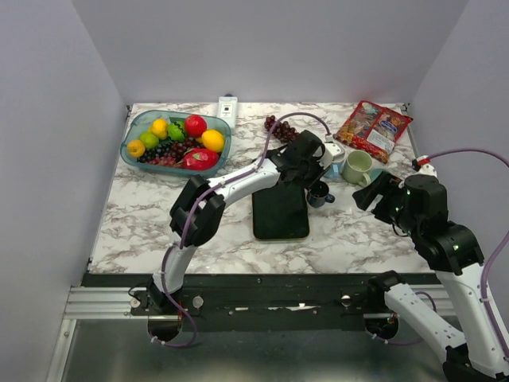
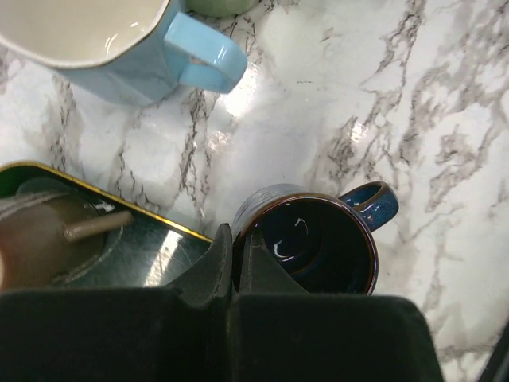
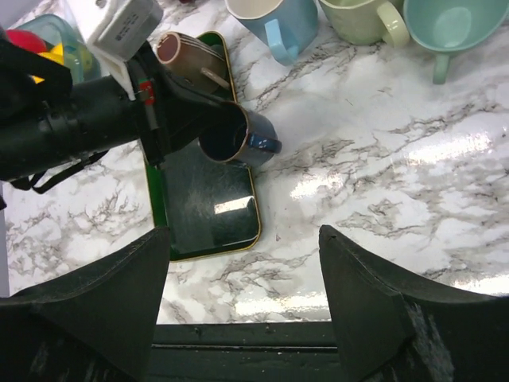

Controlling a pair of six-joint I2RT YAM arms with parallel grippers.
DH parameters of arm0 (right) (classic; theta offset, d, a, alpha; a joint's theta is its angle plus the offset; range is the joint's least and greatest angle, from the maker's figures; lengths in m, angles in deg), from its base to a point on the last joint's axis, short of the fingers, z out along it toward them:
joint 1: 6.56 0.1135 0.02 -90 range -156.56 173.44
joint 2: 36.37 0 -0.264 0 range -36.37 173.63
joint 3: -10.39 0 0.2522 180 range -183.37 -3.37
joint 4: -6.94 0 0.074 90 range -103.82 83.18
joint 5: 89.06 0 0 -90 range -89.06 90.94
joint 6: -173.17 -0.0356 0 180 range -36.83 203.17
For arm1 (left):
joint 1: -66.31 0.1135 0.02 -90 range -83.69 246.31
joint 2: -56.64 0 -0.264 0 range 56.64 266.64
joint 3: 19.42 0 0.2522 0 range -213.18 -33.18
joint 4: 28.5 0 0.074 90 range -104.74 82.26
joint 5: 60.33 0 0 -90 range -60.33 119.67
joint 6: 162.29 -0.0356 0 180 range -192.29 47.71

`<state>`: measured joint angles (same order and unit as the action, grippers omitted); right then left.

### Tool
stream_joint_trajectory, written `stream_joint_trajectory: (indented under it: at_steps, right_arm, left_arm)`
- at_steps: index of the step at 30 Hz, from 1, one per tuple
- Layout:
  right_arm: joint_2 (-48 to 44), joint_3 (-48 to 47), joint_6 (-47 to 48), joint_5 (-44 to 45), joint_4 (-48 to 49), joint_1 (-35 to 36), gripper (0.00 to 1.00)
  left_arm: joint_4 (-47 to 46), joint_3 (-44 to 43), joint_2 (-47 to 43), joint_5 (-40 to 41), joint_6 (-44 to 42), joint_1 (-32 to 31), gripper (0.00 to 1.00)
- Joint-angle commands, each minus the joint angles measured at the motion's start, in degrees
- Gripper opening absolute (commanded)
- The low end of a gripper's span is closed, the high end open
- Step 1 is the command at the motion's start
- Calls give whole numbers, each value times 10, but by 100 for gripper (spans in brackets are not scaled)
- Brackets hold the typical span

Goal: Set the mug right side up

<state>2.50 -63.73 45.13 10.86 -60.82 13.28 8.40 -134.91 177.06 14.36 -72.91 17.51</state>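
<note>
My L gripper [image 2: 236, 253] pinches the dark blue mug [image 2: 318, 243] by its rim: one finger [image 2: 213, 267] outside the wall, the other inside, pressed tight on the ceramic. The mug's mouth faces up into my L wrist cam, glossy dark interior w/ small highlights, and the handle points away from my fingers. It's over the marble table [image 1: 159, 215], by the middle of the right side of the dark green tray [image 1: 280, 213] w/ the gold edge. From the R wrist cam the mug looks tipped a bit. Can't tell if its base touches the marble.

My R gripper [image 3: 245, 239] hangs well apart from the mug, fingers spread wide, nothing between them.

Beyond the mug stand a light-blue mug [image 2: 119, 48], a pale green mug [image 1: 356, 167] and a teal cup [image 3: 449, 24], all mouth-up. A brown cup [image 3: 179, 49] is at the tray's far end.

At the far left is a fruit bowl [image 1: 131, 134], w/ dark grapes [image 1: 280, 127] loose mid-table. At the far right is a red snack pack [image 1: 374, 127], print too small to read. A white box [image 3: 119, 24] on my L wrist has a label, also unreadable.
</note>
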Motion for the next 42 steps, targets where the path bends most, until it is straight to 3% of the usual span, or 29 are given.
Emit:
stream_joint_trajectory:
  at_steps: [1, 14, 17, 20, 21, 23, 24, 27, 30, 38, 42]
  right_arm:
    - [-8, -6, -22, 27, -47, 3, 82]
    - [8, -6, -37, 20, -56, 3, 82]
    - [18, -10, -34, 20, -55, 3, 82]
    - [28, -12, -30, 20, -52, 3, 82]
    - [30, -13, -29, 20, -52, 3, 82]
    - [38, -13, -28, 18, -49, 3, 82]
    - [39, -15, -29, 17, -49, 3, 82]
    - [49, -17, -35, 11, -45, 3, 82]
    - [58, -19, -39, 6, -38, 3, 82]
    - [67, -12, -38, -1, -8, 3, 82]
    - [70, 10, -39, -16, 18, 3, 85]
  left_arm:
    - [-15, -64, 42, 34, -83, -11, 0]
    - [25, -137, 121, 86, -182, -10, 0]
    - [22, -139, 128, 74, -181, -3, 5]
    - [19, -147, 132, 63, -170, 5, 20]
    - [18, -150, 131, 58, -166, 5, 32]
    - [15, -153, 132, 57, -162, 9, 39]
    - [16, -156, 131, 57, -158, 11, 53]
    - [12, -165, 121, 34, -126, 26, 65]
    - [-14, -146, 84, -1, -83, 45, 70]
    - [-94, 7, -88, -45, -13, 86, 78]
    - [-100, 100, -157, 12, -10, 113, 99]
